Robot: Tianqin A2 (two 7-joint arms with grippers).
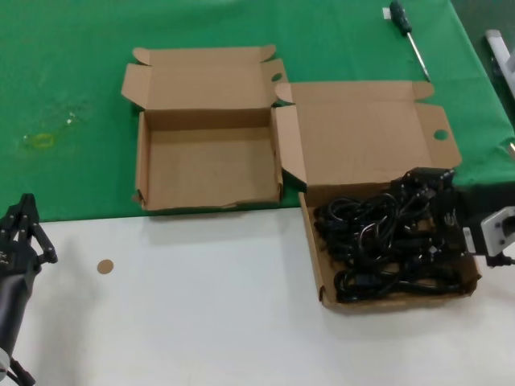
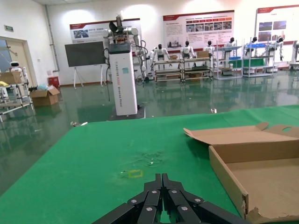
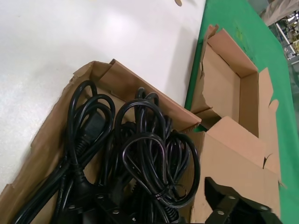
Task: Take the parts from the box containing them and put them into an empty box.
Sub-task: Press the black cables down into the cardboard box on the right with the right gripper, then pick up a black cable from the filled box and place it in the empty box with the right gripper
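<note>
The desk [image 1: 201, 305] is white in the near half and has a green mat [image 1: 72, 80] on the far half. The large box [image 1: 386, 233] stands open at about 3 o'clock in the head view, with its lid folded back toward 12 o'clock. Inside its tray lies a tangled heap of black cables [image 1: 386, 241], looped over each other and filling most of the tray. The small box [image 1: 209, 153] stands open just beside it at about 11 o'clock, and its side flap touches the lid of the large box; the tray of the small box holds nothing.

The right claw [image 1: 430, 193] is low over the 3 o'clock side of the heap. Its fingers are apart. The left claw [image 1: 24, 229] waits at 8 o'clock, well apart from both boxes, with its fingers together.

A screwdriver [image 1: 406, 32] lies on the mat at 1 o'clock. A small brown disc [image 1: 105, 266] lies on the white part at 8 o'clock.
</note>
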